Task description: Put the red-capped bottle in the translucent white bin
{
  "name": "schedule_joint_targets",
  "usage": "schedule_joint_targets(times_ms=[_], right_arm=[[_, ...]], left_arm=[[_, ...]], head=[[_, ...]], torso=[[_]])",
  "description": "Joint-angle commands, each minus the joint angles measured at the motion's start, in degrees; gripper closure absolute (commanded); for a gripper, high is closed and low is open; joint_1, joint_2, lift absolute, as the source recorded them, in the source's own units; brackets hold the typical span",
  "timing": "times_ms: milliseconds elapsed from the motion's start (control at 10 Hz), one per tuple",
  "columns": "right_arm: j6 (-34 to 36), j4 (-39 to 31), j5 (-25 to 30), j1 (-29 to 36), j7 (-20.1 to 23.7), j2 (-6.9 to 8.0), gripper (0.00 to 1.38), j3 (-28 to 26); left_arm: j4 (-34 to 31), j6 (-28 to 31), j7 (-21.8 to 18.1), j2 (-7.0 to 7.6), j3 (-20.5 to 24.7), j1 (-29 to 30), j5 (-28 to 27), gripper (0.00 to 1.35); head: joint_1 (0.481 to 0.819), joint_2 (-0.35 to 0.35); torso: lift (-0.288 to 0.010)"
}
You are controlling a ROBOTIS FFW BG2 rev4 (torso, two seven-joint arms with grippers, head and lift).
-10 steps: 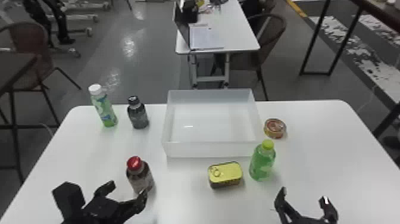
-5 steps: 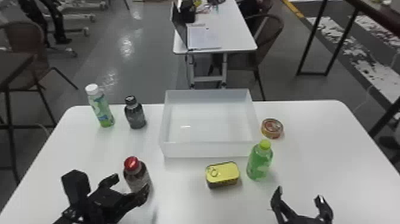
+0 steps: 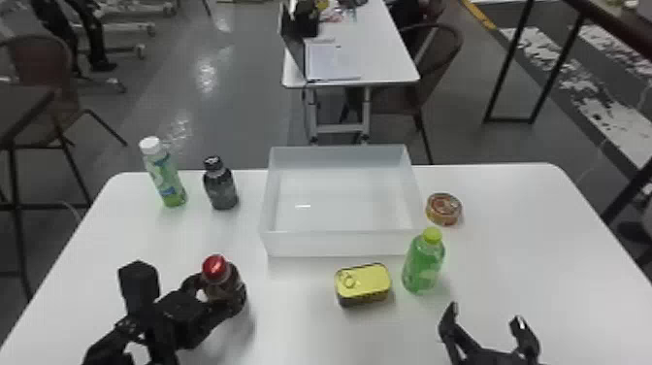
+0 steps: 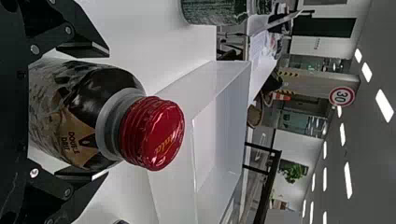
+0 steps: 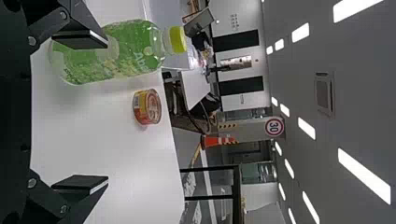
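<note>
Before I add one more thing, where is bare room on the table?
Right of the green bottle and round tin, and between left gripper and right gripper, the table is bare. Crowded: the bin's near right corner, by green bottle, yellow tin.

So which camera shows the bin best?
Head view: the bin shows nearly its whole rim and inside. Left wrist view: part, behind the red cap. Right wrist view: a sliver beyond the green bottle.

Bright ceiling lights (image 5: 364,176), glare on the floor (image 3: 237,111), faint shadows on the table (image 3: 514,242)
</note>
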Motion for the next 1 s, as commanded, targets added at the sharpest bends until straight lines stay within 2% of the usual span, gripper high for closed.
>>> schedule_joint_targets(times_ms=[0,200,300,500,600,700,900], right_arm=[[0.0,0.0,0.0,0.0,0.1,0.06,0.25,0.0],[0.0,0.0,-0.2,0.1,0.1,0.06,0.25,0.0],[0.0,0.0,-0.2,0.1,0.2,0.06,0.25,0.0],[0.0,0.1,-0.4,0.1,0.2,0.06,0.25,0.0],[0.0,0.1,-0.4,0.1,0.2,0.06,0.25,0.0],[0.0,0.1,-0.4,0.1,0.2,0.06,0.25,0.0],[0.0,0.2,-0.5,0.1,0.2,0.06,0.25,0.0]], left_arm=[[0.6,-0.4,-0.1,0.13,-0.1,-0.3,-0.1,0.82],[-0.2,0.8,-0.1,-0.13,-0.6,-0.2,0.7,0.83],[-2.4,3.3,0.0,-0.3,-0.6,0.3,1.8,0.83],[-11.5,8.3,1.0,-1.45,0.1,1.4,2.7,0.83],[-16.7,14.4,3.1,-1.1,-0.1,1.1,6.6,0.83],[-19.9,17.6,3.5,-0.66,0.0,0.2,8.1,0.83],[-20.4,20.7,3.5,0.93,-1.5,-3.9,12.0,0.83]], head=[[0.695,0.042],[0.695,0.042],[0.695,0.038],[0.695,0.029],[0.695,0.028],[0.695,0.028],[0.695,0.015]], torso=[[-0.079],[-0.079],[-0.079],[-0.079],[-0.079],[-0.079],[-0.079]])
